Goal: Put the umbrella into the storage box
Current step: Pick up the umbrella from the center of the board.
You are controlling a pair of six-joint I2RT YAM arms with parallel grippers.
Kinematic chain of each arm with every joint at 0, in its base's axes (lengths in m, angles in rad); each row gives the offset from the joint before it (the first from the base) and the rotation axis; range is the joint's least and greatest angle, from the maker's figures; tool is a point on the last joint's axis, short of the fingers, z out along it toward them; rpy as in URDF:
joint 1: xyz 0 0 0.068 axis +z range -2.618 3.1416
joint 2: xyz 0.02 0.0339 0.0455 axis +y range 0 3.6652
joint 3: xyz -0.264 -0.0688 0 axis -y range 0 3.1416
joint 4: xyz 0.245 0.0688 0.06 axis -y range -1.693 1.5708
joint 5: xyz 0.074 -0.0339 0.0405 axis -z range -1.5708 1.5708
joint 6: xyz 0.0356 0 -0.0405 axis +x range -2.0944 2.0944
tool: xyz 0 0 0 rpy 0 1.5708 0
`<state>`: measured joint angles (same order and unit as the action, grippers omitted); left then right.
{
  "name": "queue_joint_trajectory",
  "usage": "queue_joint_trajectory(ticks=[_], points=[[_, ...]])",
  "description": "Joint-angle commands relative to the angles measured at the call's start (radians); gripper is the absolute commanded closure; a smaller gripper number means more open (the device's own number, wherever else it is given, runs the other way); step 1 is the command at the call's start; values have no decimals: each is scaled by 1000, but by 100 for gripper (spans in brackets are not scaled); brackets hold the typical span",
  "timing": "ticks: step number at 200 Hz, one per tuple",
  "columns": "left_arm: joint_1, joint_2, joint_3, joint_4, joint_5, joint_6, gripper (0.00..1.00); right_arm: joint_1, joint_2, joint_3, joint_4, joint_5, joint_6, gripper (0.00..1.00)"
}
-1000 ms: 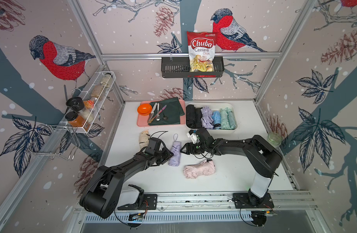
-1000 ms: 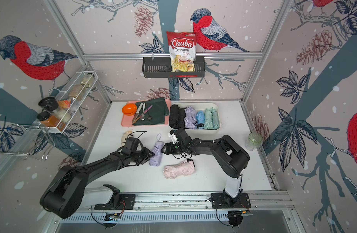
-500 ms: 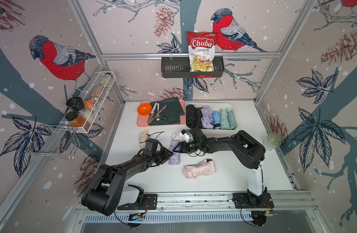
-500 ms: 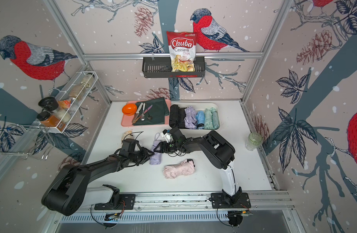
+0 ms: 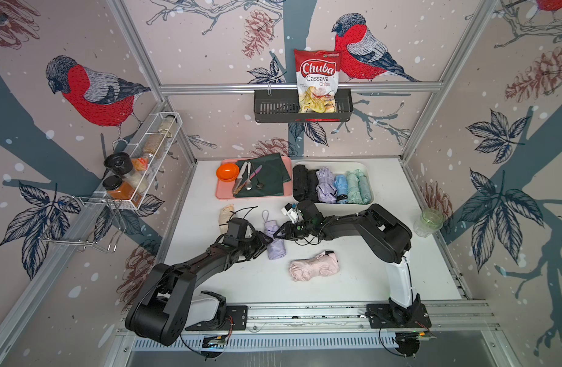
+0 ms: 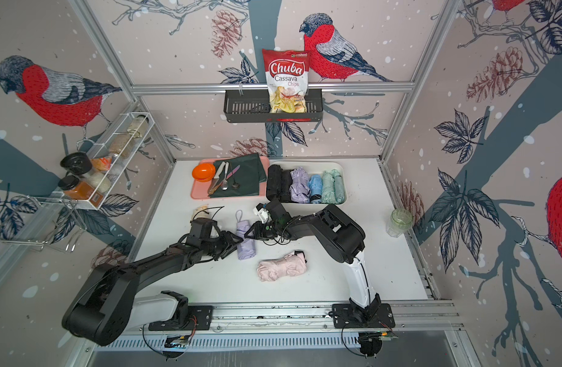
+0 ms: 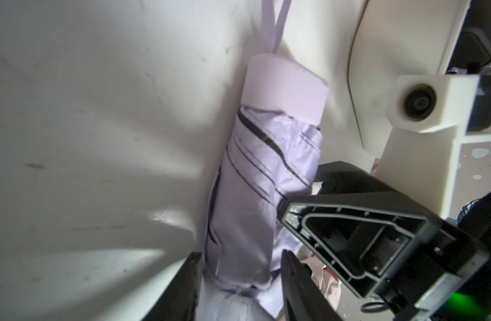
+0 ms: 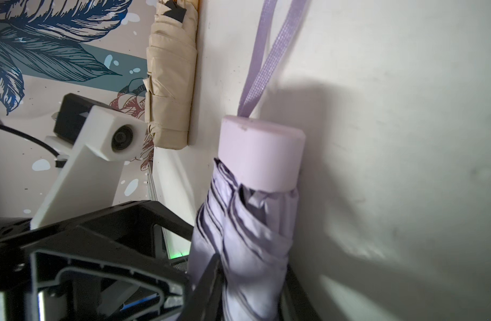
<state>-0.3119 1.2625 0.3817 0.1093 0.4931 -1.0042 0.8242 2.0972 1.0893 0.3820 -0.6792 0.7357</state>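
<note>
The lilac umbrella (image 5: 274, 241) lies on the table just short of the storage box (image 5: 333, 164), its long axis running roughly toward the box, strap end nearest it. The right hand (image 5: 278, 234), on the box-side flank, pinches the folded canopy. The left hand (image 5: 263, 242) straddles the canopy on the flank away from the box; whether it grips cannot be told. The right arm is nearer the box. The bag (image 5: 317, 82) above the box reads "Chuba Cassava Chips".

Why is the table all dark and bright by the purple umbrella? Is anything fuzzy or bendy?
Left wrist view: grey shadow streaks and bright patches cross the white tabletop beside the lilac folded fabric umbrella; the left hand has fuzzy black fingers. Right wrist view: a big dark shadow lies beside the umbrella. Both top views: sharp, but silver frame posts lean outward.
</note>
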Motion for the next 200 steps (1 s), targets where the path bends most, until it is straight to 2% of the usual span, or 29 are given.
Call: queue_joint_trajectory(ticks=[1, 28, 53, 78, 108, 146, 200], points=[[15, -30, 11, -34, -20, 19, 40, 1, -4, 9, -52, 35, -32, 76], [40, -116, 36, -105, -73, 38, 26, 1, -37, 20, -97, 71, -76, 85], [51, -228, 79, -210, -220, 59, 17, -3, -79, 36, -154, 109, -120, 95], [59, -347, 96, -249, -357, 58, 2, -20, -127, 44, -189, 118, -149, 97], [75, -428, 120, -277, -448, 68, 1, -34, -182, 64, -239, 133, -181, 99], [91, -432, 143, -273, -491, 81, 1, -71, -289, 79, -286, 135, -210, 100], [94, -403, 156, -227, -509, 113, 2, -254, -499, 90, -405, 171, -302, 100]])
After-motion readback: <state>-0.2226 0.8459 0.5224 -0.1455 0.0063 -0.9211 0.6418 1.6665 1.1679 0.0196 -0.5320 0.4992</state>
